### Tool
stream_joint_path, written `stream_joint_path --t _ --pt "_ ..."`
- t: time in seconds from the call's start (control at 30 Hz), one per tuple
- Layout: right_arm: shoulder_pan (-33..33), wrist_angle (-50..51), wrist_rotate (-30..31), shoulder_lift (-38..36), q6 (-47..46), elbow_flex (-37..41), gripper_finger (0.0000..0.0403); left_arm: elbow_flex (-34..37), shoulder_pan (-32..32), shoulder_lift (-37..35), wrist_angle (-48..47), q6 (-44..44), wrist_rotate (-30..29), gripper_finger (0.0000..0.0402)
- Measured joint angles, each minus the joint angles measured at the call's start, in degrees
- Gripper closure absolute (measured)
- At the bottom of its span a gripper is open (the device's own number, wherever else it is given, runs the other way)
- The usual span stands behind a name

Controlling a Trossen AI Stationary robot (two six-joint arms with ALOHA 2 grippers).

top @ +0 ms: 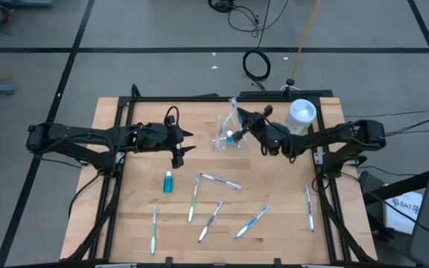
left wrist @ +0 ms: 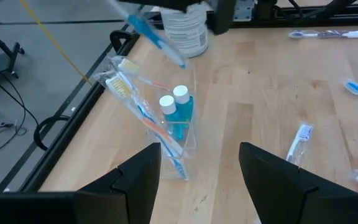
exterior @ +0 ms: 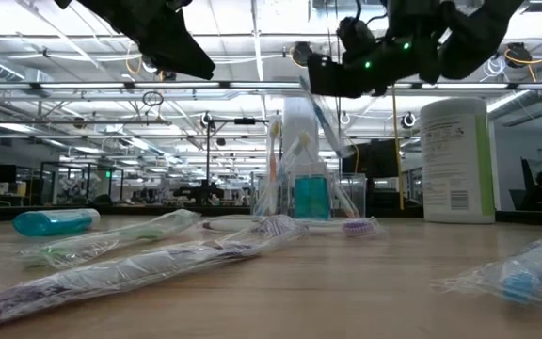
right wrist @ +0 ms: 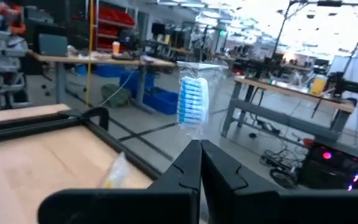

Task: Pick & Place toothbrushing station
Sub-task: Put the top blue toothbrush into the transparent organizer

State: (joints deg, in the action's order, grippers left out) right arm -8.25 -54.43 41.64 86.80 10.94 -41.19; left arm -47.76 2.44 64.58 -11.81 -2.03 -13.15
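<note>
The small clear plastic cup [top: 226,139] is seen just above the centre of the wooden table [top: 132,223], upright. 2 small teal tubes with white caps [left wrist: 178,112] stand inside it, together with at least 2 wrapped toothbrushes [left wrist: 143,109] leaning out over the rim.

The right gripper [top: 246,119] is held above the cup, at about 1 o'clock from it in the high view. Its fingers are pressed together on a wrapped toothbrush with blue bristles [right wrist: 190,99]; the bristle head is seen projecting past the fingertips in the right wrist view. The brush is carried tilted above the cup, clear of the table.

The left gripper [top: 183,143] is positioned at 9 o'clock from the cup, near it but not touching. Its fingers [left wrist: 140,180] are spread apart with nothing between them, and the cup is framed in the gap in the left wrist view.

A third small teal tube [top: 168,182] is lying on the table at about 7 o'clock from the cup. 6 wrapped toothbrushes are noted loose on the table, from 4 to 7 o'clock of the cup, the nearest being a white and purple one [top: 220,180].

The tall white cylindrical container [top: 302,114] is standing at 2 o'clock from the cup, beside the right arm.
</note>
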Motion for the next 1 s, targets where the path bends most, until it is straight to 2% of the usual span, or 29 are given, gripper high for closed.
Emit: stream_joint_path --t 0.17,0.37,0.63,0.83,1.0 --pt "-2.26 -5.73 0.30 5.72 -0.24 0.00 0.0402 0.00 0.00 0.00 -0.17 -0.25 0.00 0.0176" --pt "-2.16 -5.69 0.65 10.10 -1.32 -0.02 0.0403 0.01 0.00 0.00 -0.78 -0.27 0.00 0.0176" --pt "-0.10 -4.08 6.86 13.41 -1.90 -0.02 0.0403 0.00 0.00 0.00 -0.92 -0.67 0.00 0.0176" --pt "2.87 -2.87 16.47 13.25 -1.81 -0.04 0.0403 0.01 0.00 0.00 -0.94 -0.69 0.00 0.0176" --pt "5.59 -2.76 17.68 13.32 -2.63 -0.04 0.0403 0.00 0.00 0.00 -0.94 -0.67 0.00 0.0176"
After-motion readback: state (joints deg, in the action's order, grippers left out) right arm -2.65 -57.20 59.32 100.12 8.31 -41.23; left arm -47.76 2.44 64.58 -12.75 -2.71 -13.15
